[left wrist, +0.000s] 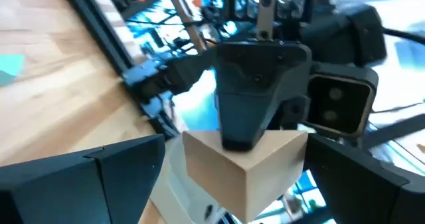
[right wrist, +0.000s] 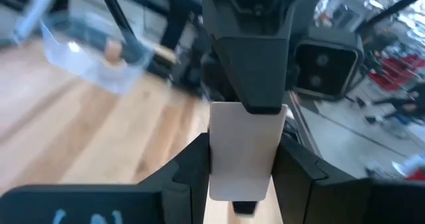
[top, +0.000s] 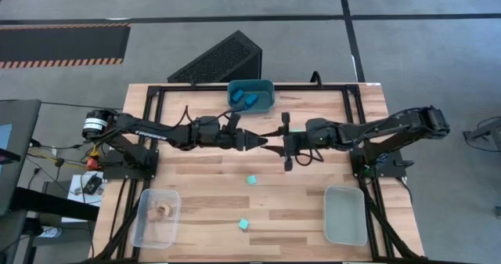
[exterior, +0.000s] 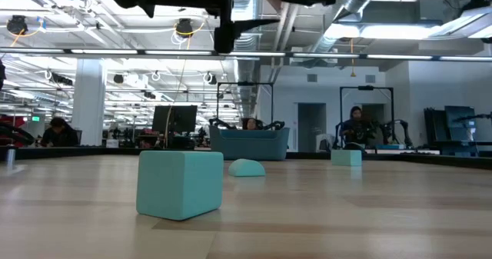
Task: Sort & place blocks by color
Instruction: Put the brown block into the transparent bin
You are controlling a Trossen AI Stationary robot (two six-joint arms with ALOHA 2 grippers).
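Tan wood is showing between the two claws, which are meeting nose to nose in the air over the middle of the table (top: 313,217). The right gripper (top: 285,143) is clenching the tan block (left wrist: 239,167), its own fingers (right wrist: 189,167) pressing against the block's two sides in the right wrist view. The left gripper (top: 261,142) is reaching in from the opposite side with its fingers (left wrist: 93,177) spread wide, standing either side of the block and apparently not touching it, though the left wrist view is too close to be sure. Behind both claws, toward the far edge, the teal bin (top: 250,84) is holding blue blocks (top: 249,100). On the near side of the claws, one cyan block (top: 251,180) is lying on the bare wood almost straight below them, and a second cyan block (top: 243,225) is lying nearer the front edge. Near the left arm's front corner, a clear bin (top: 144,217) is holding tan pieces (top: 163,210); a grey-green bin (top: 346,215) is sitting at the right arm's front corner.
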